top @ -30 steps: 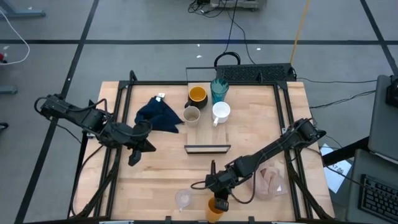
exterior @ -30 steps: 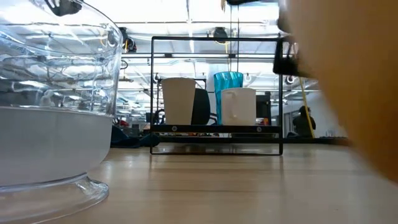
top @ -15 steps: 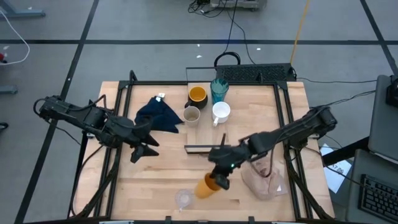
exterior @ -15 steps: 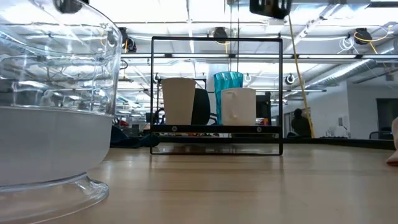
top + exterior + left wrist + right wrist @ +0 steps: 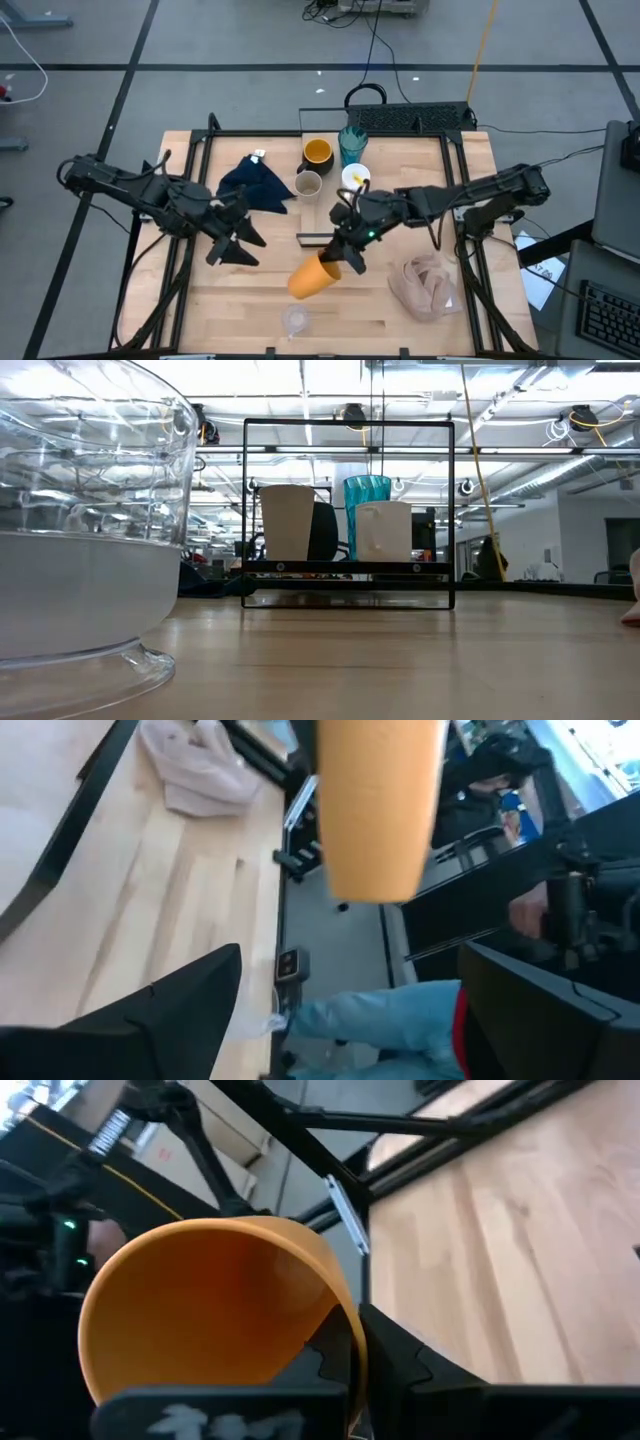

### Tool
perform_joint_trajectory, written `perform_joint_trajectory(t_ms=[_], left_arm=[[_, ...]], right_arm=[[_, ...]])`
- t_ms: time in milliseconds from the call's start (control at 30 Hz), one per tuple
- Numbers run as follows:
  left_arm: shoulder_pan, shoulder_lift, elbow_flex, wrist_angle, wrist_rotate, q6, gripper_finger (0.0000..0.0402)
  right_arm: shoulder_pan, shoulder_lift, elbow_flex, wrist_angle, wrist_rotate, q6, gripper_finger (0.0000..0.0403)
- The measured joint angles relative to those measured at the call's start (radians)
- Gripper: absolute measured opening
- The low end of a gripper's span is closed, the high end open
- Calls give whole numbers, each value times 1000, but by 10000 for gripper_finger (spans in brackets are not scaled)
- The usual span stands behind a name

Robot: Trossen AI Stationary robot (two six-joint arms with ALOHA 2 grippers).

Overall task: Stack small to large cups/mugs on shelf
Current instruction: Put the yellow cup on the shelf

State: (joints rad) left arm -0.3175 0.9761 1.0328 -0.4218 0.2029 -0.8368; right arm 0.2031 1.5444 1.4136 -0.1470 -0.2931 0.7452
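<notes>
Orange cup [image 5: 311, 277] apparently pinched in right jaws [image 5: 338, 256].

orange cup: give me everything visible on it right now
The small orange cup is a plain, smooth, tapered vessel, matte like plastic, with no handle and nothing visible inside. It is held off the table and tilted on its side, base pointing toward the front-left of the table in the high view. The right end effector is shut on its rim, one finger inside the wall and one outside, as the right wrist view shows. It hangs in front of the shelf, above the clear glass, touching neither.
</notes>
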Motion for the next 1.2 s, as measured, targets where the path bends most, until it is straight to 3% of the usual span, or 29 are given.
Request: perform_joint_trajectory(t_ms=[100, 367, 633, 1200], left_arm=[[-5, 23, 1, 21, 11, -13, 360], [-3, 109, 0, 140, 118, -26, 330], [-1, 132, 0, 218, 138, -40, 319], [5, 215, 1, 272, 176, -83, 318]], right_arm=[[-12, 0, 0, 12, -8, 0, 0], [-39, 91, 0, 170, -156, 70, 0], [-75, 138, 0, 241, -209, 80, 0], [-122, 144, -1, 286, -220, 71, 0]])
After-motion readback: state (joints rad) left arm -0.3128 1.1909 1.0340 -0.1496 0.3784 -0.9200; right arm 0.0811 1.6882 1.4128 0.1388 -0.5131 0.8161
